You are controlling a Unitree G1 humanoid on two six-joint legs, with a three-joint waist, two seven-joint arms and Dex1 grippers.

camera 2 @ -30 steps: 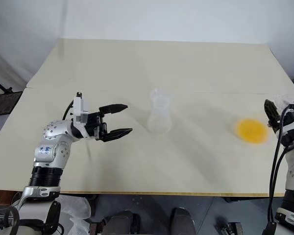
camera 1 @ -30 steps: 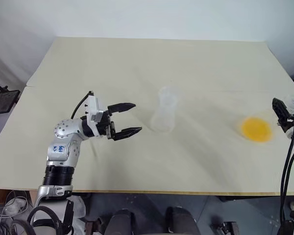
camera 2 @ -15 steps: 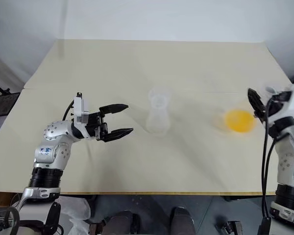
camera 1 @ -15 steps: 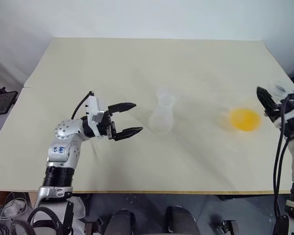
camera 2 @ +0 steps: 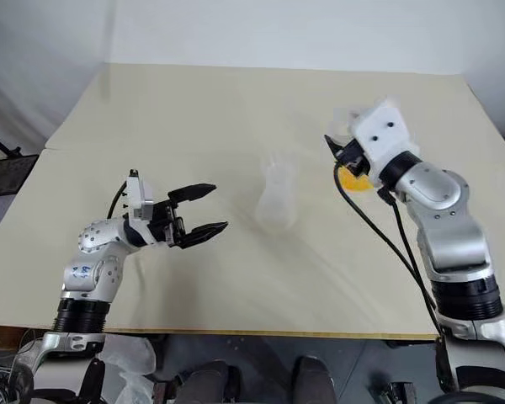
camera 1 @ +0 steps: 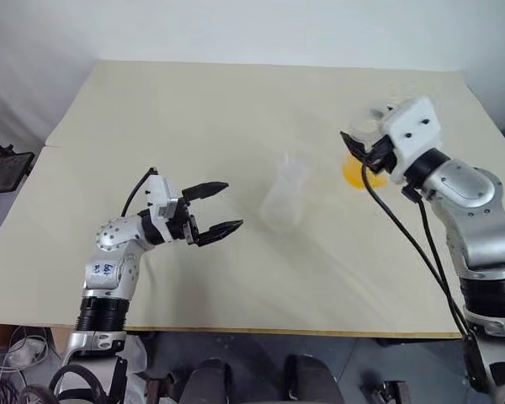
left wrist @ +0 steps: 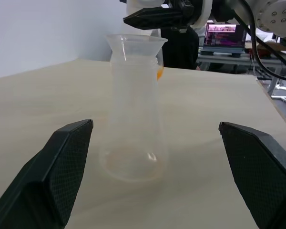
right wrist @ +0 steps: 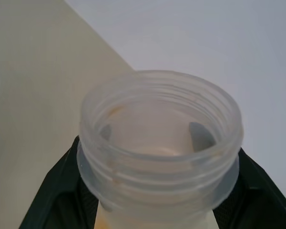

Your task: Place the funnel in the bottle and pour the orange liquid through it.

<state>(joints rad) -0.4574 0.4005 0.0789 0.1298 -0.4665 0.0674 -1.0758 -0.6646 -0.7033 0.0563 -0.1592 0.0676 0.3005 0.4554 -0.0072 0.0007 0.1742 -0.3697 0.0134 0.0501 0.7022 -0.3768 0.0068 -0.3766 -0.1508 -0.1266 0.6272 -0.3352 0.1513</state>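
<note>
Over table (camera 1: 151, 109), right pincer (camera 1: 358, 151) raised, clasping flask (right wrist: 159, 143) of orange liquid (camera 1: 353, 172).

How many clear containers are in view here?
2. The bottle, with the funnel seated in its neck, stands mid-table ahead of the open left gripper. A clear flask with orange liquid is held by the right gripper.

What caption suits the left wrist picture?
Open left gripper faces the bottle, funnel in its neck.

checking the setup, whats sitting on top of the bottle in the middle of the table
The clear funnel sits in the bottle's neck, its cone flaring above the rim. Its stem, down inside the neck, is too faint to make out. No orange liquid has collected in the bottle.
</note>
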